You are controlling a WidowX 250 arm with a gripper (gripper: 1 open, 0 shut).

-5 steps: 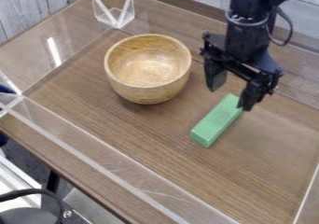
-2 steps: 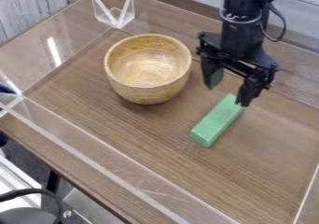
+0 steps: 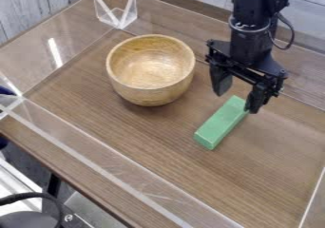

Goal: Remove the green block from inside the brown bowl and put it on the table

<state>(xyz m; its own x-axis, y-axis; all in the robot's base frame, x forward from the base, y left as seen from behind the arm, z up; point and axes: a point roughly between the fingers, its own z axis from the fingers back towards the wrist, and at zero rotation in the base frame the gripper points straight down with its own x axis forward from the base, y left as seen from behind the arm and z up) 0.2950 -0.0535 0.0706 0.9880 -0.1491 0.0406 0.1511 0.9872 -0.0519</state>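
The green block (image 3: 221, 123) lies flat on the table (image 3: 114, 146), to the right of the brown bowl (image 3: 151, 68) and apart from it. The bowl stands upright and I see nothing inside it. My gripper (image 3: 242, 87) points straight down just above the far end of the block. Its two dark fingers are spread wide, so it is open, with nothing between them. The gripper leaves the block's far tip in view.
Clear acrylic walls (image 3: 76, 161) run along the table's edges. A clear angled stand (image 3: 116, 11) sits at the back left corner. Cables hang by the arm (image 3: 260, 9) at the upper right.
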